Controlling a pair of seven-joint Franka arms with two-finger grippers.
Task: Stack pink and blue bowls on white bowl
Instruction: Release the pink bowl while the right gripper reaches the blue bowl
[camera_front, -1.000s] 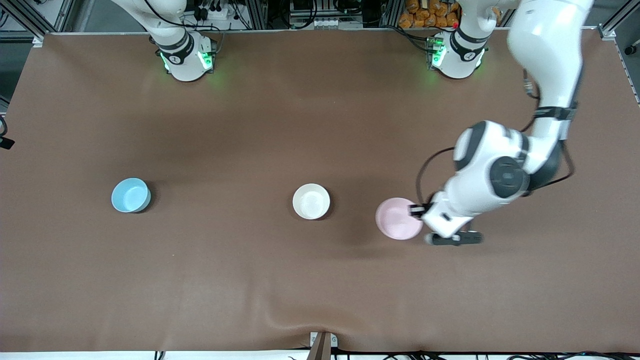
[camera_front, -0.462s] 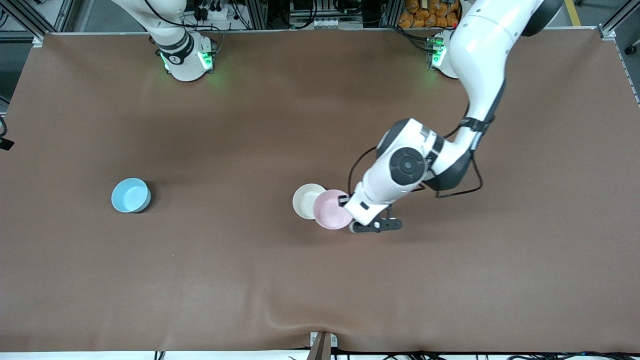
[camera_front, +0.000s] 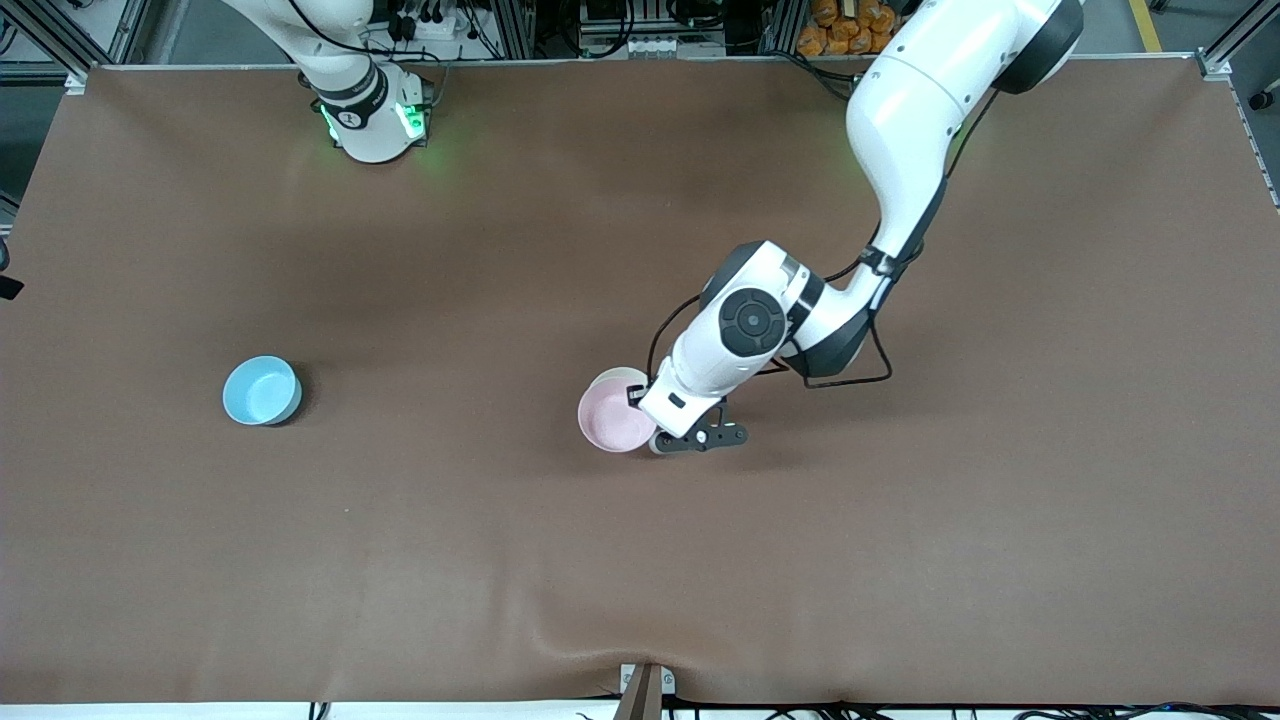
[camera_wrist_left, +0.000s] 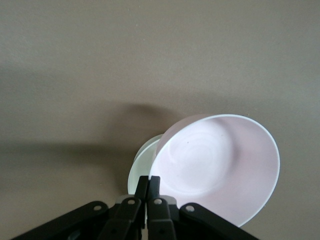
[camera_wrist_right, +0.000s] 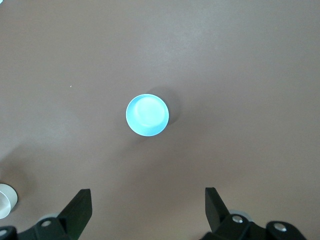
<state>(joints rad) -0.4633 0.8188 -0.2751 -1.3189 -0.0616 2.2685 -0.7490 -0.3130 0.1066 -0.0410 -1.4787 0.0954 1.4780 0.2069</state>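
Over the white bowl (camera_front: 607, 377): pink bowl (camera_front: 612, 420) held tilted in the left claw (camera_wrist_left: 149, 192), pinched at its rim.
Bowls look rigid, glossy, likely slick and breakable; a rim pinch suits them. The blue bowl (camera_front: 261, 390) sits on the tabletop (camera_front: 640, 560) well apart from the white bowl, toward the right arm's end; right claw (camera_wrist_right: 147, 210) hangs spread wide above it, waiting.

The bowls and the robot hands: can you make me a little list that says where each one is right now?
pink bowl: held up over the white bowl, tilted
white bowl: on the table, mostly covered by the pink bowl
blue bowl: alone on the table, toward the right arm's end
left gripper: shut on the pink bowl's rim
right gripper: open, high over the blue bowl, waiting
stacked so far: none
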